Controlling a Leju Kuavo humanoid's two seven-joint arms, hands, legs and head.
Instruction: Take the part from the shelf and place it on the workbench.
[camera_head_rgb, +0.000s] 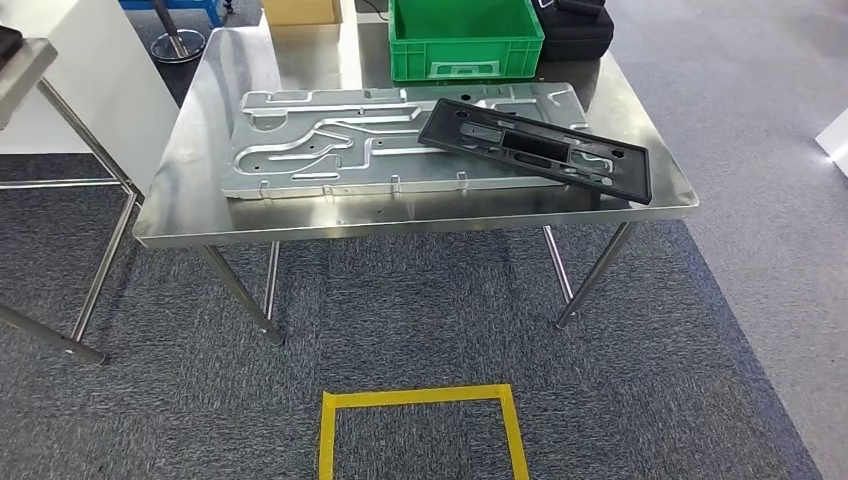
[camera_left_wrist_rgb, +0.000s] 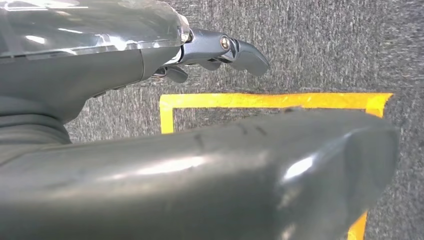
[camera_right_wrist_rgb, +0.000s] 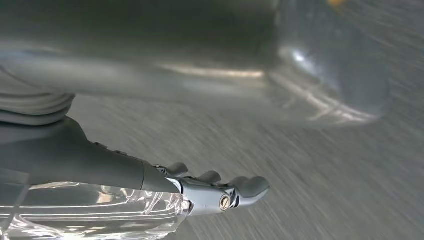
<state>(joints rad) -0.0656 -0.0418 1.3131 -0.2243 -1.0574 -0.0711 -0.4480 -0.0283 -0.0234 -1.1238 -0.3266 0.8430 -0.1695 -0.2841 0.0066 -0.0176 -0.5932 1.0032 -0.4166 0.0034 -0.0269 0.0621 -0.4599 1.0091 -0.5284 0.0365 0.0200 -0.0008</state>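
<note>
A flat black plastic part (camera_head_rgb: 538, 148) with slots lies on the steel workbench (camera_head_rgb: 200, 190), its left end resting on a large stamped aluminium plate (camera_head_rgb: 330, 140) and its right end near the bench's right front corner. My left hand (camera_left_wrist_rgb: 200, 55) hangs over the carpet with its fingers stretched out and nothing in it. My right hand (camera_right_wrist_rgb: 210, 192) also hangs above the carpet, fingers extended and holding nothing.
A green crate (camera_head_rgb: 465, 38) stands at the back of the bench, with a black case (camera_head_rgb: 580, 28) to its right and a cardboard box (camera_head_rgb: 300, 10) to its left. A yellow tape square (camera_head_rgb: 420, 400) marks the carpet before the bench. Another steel table's leg (camera_head_rgb: 105, 240) stands at left.
</note>
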